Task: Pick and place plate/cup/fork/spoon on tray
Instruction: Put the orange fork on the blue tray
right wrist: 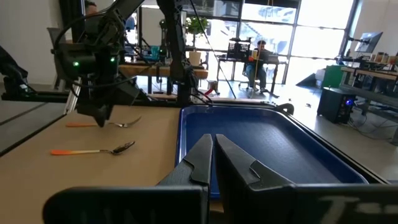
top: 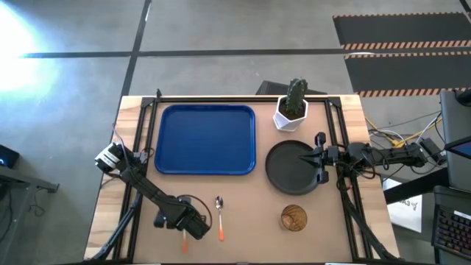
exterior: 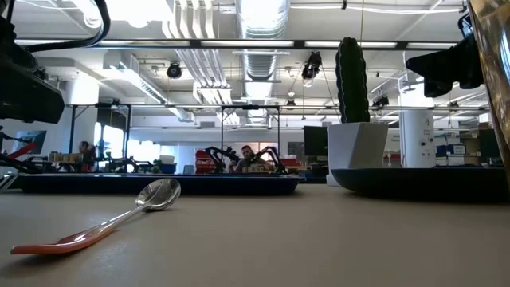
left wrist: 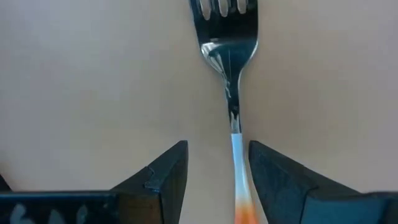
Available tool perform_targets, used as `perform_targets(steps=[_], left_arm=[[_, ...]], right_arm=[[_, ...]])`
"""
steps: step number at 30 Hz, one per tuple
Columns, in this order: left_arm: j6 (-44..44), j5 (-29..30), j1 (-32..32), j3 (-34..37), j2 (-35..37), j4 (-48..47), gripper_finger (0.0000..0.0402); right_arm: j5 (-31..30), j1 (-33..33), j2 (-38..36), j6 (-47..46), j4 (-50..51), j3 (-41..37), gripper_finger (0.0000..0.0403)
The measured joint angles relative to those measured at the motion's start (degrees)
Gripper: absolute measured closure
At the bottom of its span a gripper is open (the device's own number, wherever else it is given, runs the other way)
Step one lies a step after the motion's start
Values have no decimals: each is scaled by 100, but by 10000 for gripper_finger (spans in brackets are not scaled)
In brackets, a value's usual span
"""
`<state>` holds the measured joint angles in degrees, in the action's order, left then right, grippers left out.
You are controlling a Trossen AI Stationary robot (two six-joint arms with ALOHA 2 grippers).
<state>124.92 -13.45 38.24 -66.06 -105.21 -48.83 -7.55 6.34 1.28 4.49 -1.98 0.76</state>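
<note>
The fork (left wrist: 229, 56) lies flat on the table near its front edge, left of centre. My left gripper (left wrist: 217, 180) is open just above it, one finger on each side of the orange handle (left wrist: 240, 193), touching nothing. The spoon (top: 219, 216) lies flat just right of it. The black plate (top: 288, 171) rests on the table right of the blue tray (top: 206, 140). The amber cup (top: 294, 218) stands near the front, right of the spoon. My right gripper (right wrist: 212, 150) is shut and empty, above the plate's right part (top: 313, 157).
A white pot with a green cactus (top: 293, 107) stands at the far edge, between the tray's right corner and the plate. Bare table lies between the spoon and the cup. People sit at desks in the room beyond.
</note>
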Motion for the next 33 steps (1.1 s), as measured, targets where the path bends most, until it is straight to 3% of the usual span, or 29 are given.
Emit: perform_targets(steps=[15, 19, 24, 33], left_arm=[[390, 20, 0, 0, 4, 213, 250], [374, 19, 2, 2, 4, 250, 290], [148, 20, 2, 4, 8, 397, 388], [44, 165, 7, 4, 21, 334, 400]], right_arm=[[0, -1, 0, 0, 0, 1, 394], [0, 0, 0, 0, 0, 1, 394], [0, -1, 0, 0, 0, 1, 394], [0, -1, 0, 0, 0, 0, 394]])
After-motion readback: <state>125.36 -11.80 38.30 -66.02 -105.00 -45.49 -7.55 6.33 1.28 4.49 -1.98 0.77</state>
